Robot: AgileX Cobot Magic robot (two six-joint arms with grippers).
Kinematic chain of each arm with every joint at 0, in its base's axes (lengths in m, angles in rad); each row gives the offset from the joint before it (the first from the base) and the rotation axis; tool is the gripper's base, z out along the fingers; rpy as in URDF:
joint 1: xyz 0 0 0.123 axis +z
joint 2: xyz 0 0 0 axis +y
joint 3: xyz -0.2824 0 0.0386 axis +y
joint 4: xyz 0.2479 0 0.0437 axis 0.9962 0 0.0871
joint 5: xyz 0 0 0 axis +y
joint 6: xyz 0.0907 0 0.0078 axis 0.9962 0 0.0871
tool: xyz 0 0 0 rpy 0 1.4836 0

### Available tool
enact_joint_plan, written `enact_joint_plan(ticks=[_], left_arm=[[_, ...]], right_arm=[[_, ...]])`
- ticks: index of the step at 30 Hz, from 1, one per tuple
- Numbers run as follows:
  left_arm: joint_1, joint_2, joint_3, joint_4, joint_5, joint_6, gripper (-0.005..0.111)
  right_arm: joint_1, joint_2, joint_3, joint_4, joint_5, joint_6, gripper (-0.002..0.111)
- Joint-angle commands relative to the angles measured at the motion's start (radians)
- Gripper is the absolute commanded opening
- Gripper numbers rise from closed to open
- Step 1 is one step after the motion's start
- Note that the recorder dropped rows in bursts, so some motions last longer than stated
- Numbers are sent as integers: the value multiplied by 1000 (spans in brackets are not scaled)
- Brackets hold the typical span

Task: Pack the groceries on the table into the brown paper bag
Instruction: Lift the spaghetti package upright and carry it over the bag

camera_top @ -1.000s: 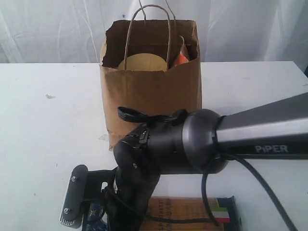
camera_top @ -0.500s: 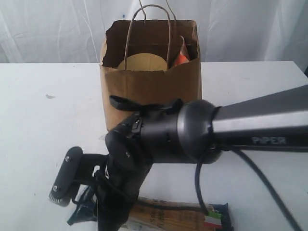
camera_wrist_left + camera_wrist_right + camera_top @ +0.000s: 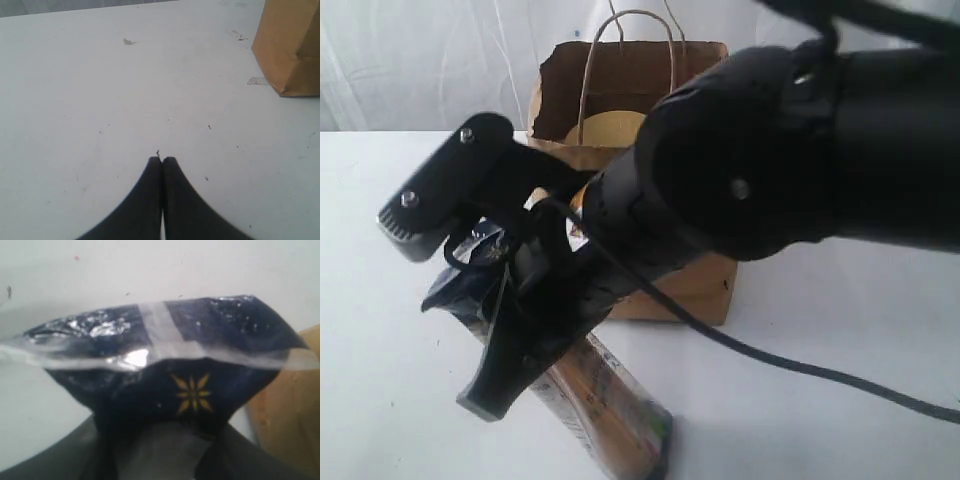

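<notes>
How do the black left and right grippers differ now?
The left gripper is shut and empty; the right gripper clamps one end of the blue spaghetti packet. The left sits over the white table; the right is in front of the tall brown paper bag. Both have black fingers.

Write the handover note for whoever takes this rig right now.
Left gripper: shut, empty, over the table.
Right gripper: shut on the blue spaghetti packet, held tilted in front of the brown paper bag.
Done: tan-lidded jar sits inside the bag.
Left: get the packet into the bag; other groceries are out of view.
</notes>
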Motion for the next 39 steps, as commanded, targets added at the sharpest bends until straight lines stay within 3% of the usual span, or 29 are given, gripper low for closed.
enact_joint_plan(ticks=[1,17,31,39], left_arm=[[2,-4,4,2,0,-1,0],[2,-4,4,2,0,-1,0],[2,-4,4,2,0,-1,0],[2,-4,4,2,0,-1,0]], right_arm=[[-1,-121,-8,-9,-79,22,0],[-94,-464,-67,-50,-154,158,0],[-249,-481,-304,-122,-85,182,0],[-262,-477,-401,-255,-17,190,0]])
